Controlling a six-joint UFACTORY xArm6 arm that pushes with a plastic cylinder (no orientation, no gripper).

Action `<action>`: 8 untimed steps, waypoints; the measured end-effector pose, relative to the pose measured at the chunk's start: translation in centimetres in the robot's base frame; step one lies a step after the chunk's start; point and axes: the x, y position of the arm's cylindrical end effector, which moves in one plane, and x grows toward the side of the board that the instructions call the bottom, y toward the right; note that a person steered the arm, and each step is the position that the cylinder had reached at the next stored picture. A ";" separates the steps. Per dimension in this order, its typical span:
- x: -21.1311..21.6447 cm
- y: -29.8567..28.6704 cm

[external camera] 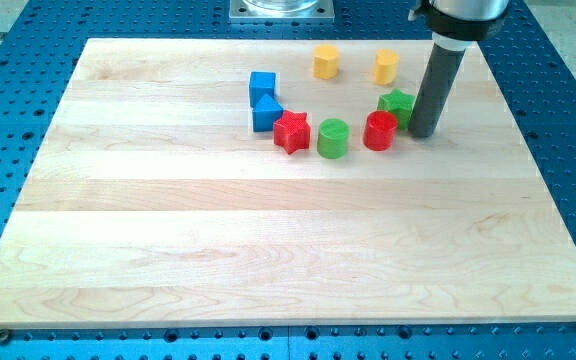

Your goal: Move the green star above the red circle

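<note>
The green star point(396, 104) lies toward the view's top right of the wooden board, just up and right of the red circle point(379, 131), nearly touching it. My tip point(423, 133) stands right beside both, at the star's lower right and to the right of the red circle. The rod point(435, 85) rises from there toward the view's top.
A green circle point(333, 138) and a red star point(291, 132) lie left of the red circle. Two blue blocks point(264, 101) sit further left. Two yellow blocks point(326, 62) point(386, 67) lie near the view's top. The board's right edge point(528, 140) is close.
</note>
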 end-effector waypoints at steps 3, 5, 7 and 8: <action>5.3 -8.2; 5.1 -3.8; 2.2 -6.5; 2.7 -1.1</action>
